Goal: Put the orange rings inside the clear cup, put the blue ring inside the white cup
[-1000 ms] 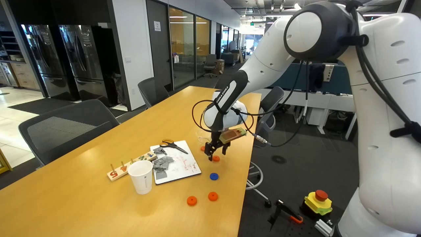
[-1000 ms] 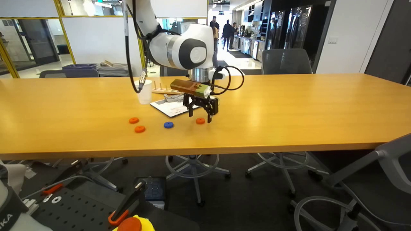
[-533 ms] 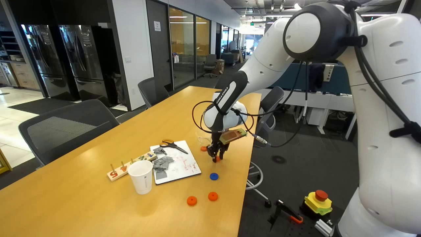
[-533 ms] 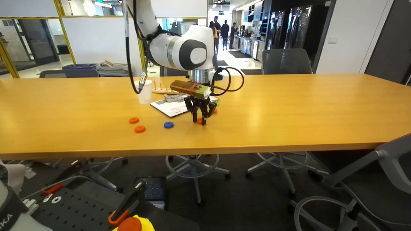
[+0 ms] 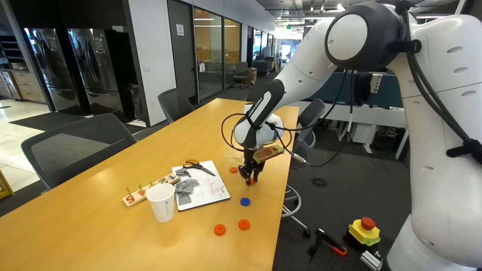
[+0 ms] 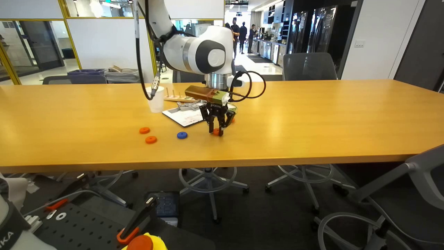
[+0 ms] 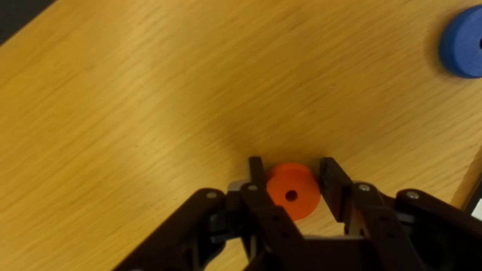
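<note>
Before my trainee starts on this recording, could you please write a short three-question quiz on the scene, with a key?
1. Multiple choice: In the wrist view, what colour is the ring between the fingers of the hand? (a) blue (b) orange (c) white

2. True or false: The blue ring lies on the table, outside the white cup.

3. Count: How many orange rings show in an exterior view, the one at the hand included?

Key
1. (b) orange
2. True
3. Four
</note>
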Controlling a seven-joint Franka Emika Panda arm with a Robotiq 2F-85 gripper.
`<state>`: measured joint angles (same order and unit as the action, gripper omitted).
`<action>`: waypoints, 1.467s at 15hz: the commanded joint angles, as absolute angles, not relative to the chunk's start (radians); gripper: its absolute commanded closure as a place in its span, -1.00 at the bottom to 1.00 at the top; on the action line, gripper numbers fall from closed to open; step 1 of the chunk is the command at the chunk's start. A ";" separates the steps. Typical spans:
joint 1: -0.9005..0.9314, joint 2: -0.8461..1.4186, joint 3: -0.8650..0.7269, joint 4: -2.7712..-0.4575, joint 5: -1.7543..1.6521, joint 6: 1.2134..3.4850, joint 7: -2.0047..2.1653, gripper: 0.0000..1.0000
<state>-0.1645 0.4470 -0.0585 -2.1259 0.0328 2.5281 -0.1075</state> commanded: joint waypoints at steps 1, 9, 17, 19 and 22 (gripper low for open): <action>-0.122 0.334 -0.118 -2.157 -0.066 2.406 -0.064 0.60; -0.108 0.119 -0.102 -2.202 -0.111 2.410 -0.077 0.60; -0.106 0.199 -0.083 -2.097 -0.064 2.467 -0.086 0.60; -0.109 0.244 -0.081 -2.057 -0.053 2.475 -0.092 0.60; -0.113 0.307 -0.079 -2.002 -0.039 2.481 -0.092 0.60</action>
